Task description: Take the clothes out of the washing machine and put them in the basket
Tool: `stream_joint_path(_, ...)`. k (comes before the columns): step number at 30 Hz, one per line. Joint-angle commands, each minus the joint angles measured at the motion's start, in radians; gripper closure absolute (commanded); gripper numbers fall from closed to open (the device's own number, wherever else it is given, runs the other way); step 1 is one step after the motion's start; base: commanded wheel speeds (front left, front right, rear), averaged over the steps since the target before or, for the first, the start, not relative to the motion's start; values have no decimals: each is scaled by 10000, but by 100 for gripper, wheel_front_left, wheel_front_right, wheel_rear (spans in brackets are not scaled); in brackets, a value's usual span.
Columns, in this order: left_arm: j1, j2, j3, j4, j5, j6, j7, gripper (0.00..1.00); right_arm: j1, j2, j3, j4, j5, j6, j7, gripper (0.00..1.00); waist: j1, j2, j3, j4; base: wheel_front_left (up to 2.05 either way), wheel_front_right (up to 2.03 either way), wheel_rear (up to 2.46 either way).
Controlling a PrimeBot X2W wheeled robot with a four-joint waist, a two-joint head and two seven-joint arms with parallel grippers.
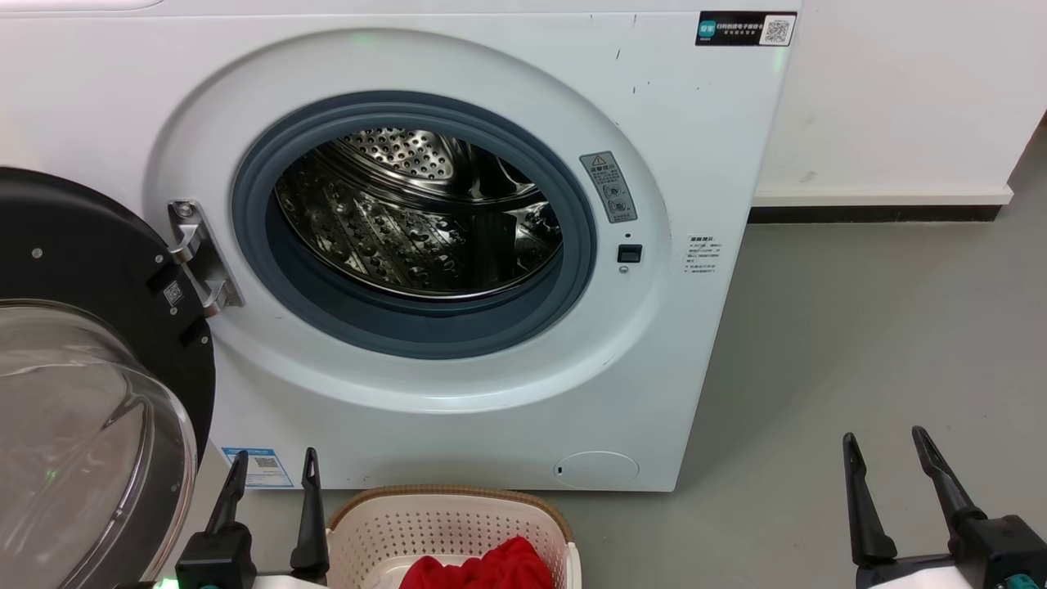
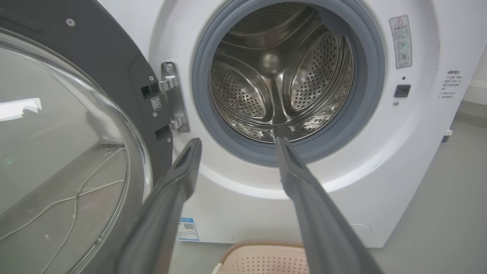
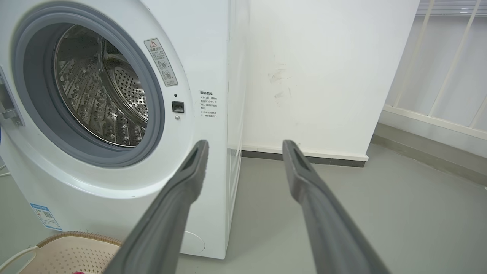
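The white washing machine [image 1: 458, 98] faces me with its door [image 1: 82, 393] swung open to the left. I see only bare perforated steel inside the drum [image 1: 425, 221]. Red clothes [image 1: 483, 568] lie bunched in the cream basket [image 1: 446, 515] on the floor just below the machine. My left gripper [image 1: 274, 462] stands open at the basket's left, nothing between its fingers. At the lower right, over the floor, my right gripper [image 1: 883, 446] is open and holds nothing. The left wrist view looks between open fingers [image 2: 182, 171] into the drum [image 2: 281, 72]. The right wrist view shows open fingers [image 3: 190, 171] beside the machine [image 3: 198, 57].
The open glass door [image 2: 64, 152] stands close on the left of my left arm. Grey floor [image 1: 859, 327] stretches to the right of the machine, ending at a white wall with a dark skirting [image 1: 875, 214]. A white railing [image 3: 441, 76] shows farther right.
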Motion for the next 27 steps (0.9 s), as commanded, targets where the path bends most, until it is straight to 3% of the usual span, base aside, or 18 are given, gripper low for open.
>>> stream_joint_path(1, 28, -45, 11, 16, 55, -50, -26, 0, 1, 3, 6, -1, -53, -11, -20, 0, 0, -1, -2, 8, 0, 0, 0)
stream_joint_path(5, 4, -104, 80, -44, 66, -79, -26, 0, -27, 3, 27, 4, -75, -11, -20, 0, 0, -1, 19, 27, 0, 0, 0)
stream_joint_path(6, 0, -122, 52, 9, 50, -77, 2, 100, -2, 2, 19, 36, -27, 2, 2, 100, 1, -1, 16, 28, 0, 0, 0)
stream_joint_path(10, 114, -204, 73, 406, -52, -86, 105, 100, 53, 25, 1, 418, 84, 2, 90, 100, 1, -1, 20, 29, 0, 0, 0)
stream_joint_path(27, -419, -280, 322, 633, -3479, -434, 931, 100, -522, 17, -59, 760, 3710, 0, 908, 100, 1, -1, 127, 32, 0, 0, 0)
